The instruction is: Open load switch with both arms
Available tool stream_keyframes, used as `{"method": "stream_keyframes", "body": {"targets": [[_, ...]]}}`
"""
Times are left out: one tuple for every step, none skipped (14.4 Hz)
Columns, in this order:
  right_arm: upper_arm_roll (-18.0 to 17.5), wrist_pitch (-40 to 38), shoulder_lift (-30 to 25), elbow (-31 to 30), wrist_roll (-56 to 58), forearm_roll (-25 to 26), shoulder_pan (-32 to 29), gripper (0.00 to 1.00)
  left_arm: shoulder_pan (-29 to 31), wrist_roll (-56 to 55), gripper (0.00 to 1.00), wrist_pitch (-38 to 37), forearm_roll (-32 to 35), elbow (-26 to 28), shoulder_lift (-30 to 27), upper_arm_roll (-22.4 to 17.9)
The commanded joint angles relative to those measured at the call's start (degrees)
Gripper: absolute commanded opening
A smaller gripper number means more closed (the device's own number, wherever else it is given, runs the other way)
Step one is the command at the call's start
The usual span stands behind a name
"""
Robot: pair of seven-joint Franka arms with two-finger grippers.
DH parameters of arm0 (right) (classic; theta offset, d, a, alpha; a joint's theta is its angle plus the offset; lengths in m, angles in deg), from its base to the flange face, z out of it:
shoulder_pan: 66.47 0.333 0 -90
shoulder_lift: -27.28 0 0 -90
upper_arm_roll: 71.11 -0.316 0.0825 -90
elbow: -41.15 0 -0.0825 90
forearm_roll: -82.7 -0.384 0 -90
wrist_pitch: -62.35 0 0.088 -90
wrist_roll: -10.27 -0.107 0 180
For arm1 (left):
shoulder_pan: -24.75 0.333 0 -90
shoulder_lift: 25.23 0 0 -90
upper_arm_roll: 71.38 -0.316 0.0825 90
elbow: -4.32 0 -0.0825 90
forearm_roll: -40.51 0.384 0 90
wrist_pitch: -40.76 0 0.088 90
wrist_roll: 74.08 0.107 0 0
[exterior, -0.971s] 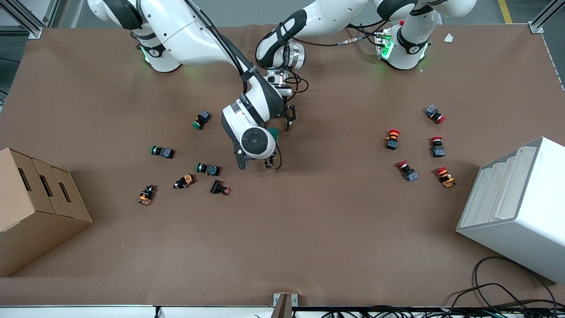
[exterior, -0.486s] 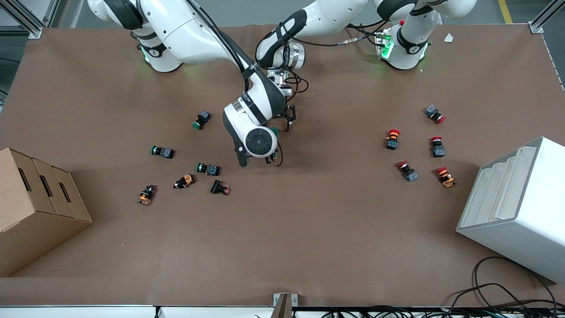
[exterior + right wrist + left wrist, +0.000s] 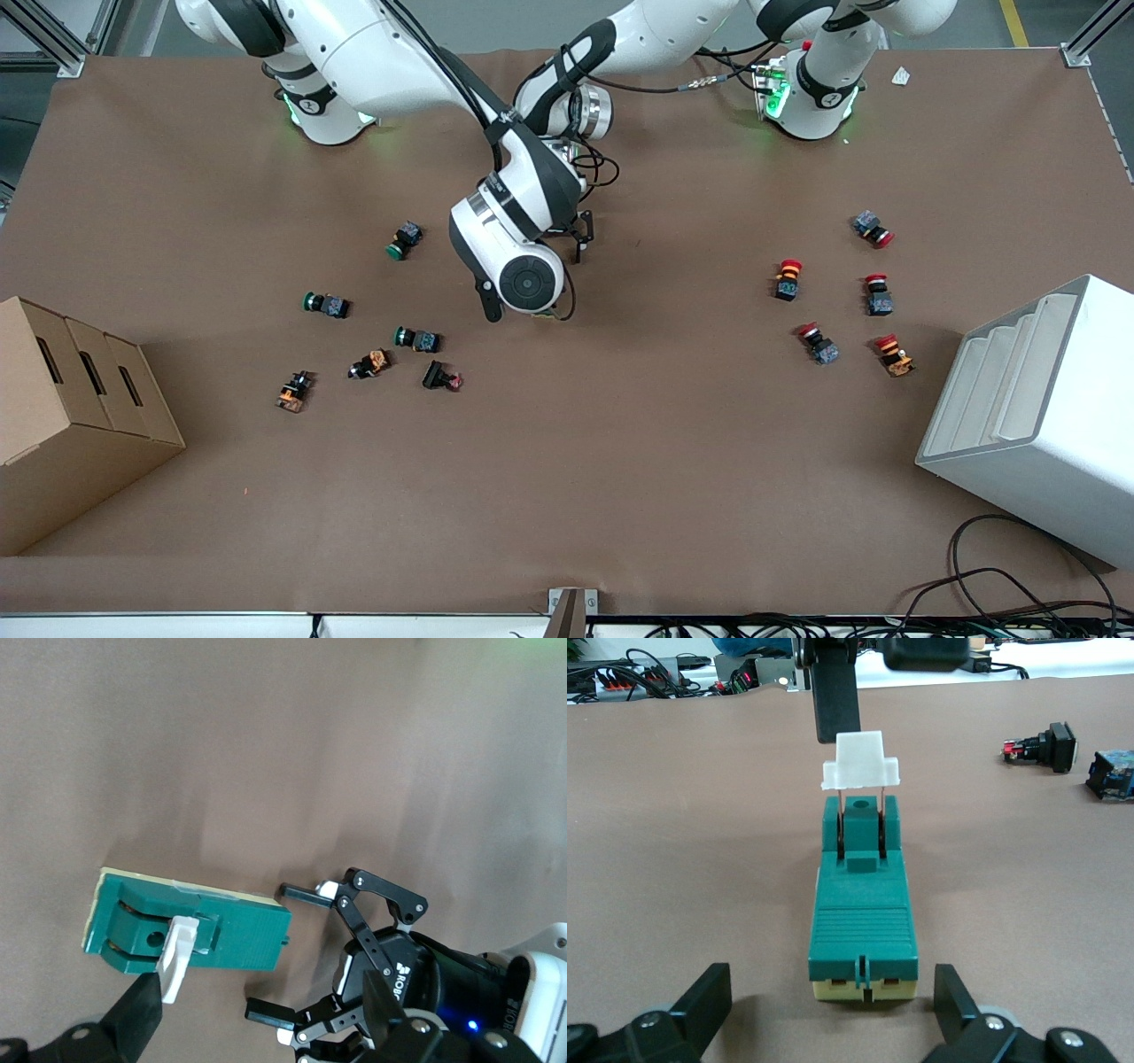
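Now holding right gripper open near white lever (image 3: 860, 762) of load switch (image 3: 862, 912); left gripper (image 3: 285, 955) spread open beside switch's end.

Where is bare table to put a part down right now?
The widest bare stretch lies between the cardboard box and white bin, nearer the camera than the load switch. Crowded: green push buttons beside the box, red push buttons beside the bin.

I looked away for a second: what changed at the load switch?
The right arm's wrist drew back toward the bases, covering the green load switch in the front view. The white lever is raised. The open left gripper and the scattered push buttons stayed put.
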Motion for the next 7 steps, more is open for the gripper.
{"method": "stream_keyframes", "body": {"targets": [[0.1,-0.9,-1.2,-1.2,-1.0,-1.0,0.5,1.00,0.0,-0.1,1.00,-0.5,0.5,-0.1,1.6,-0.6],[0.1,-1.8,-1.2,-1.2,-0.8,-0.9,0.5,1.00,0.0,-0.2,1.00,-0.5,0.5,0.0,1.6,-0.6],[0.1,-2.7,-1.2,-1.2,-0.6,-0.6,0.8,1.00,0.0,-0.2,1.00,-0.5,0.5,0.1,1.6,-0.6],[0.1,-2.7,-1.1,-1.6,-0.6,-0.5,0.9,1.00,0.0,-0.2,1.00,-0.6,0.5,0.1,1.6,-0.6],[0.1,-2.8,-1.0,-1.7,-0.6,-0.4,1.1,1.00,0.0,-0.2,1.00,-0.9,0.5,0.1,1.6,-0.6],[0.1,-2.8,-1.0,-1.9,-0.6,-0.1,1.4,1.00,0.0,-0.3,1.00,-0.9,0.5,0.2,1.6,-0.6],[0.2,-2.8,-0.9,-2.0,-0.6,0.2,1.6,1.00,0.0,-0.3,1.00,-0.9,0.5,0.2,1.6,-0.6]]}}
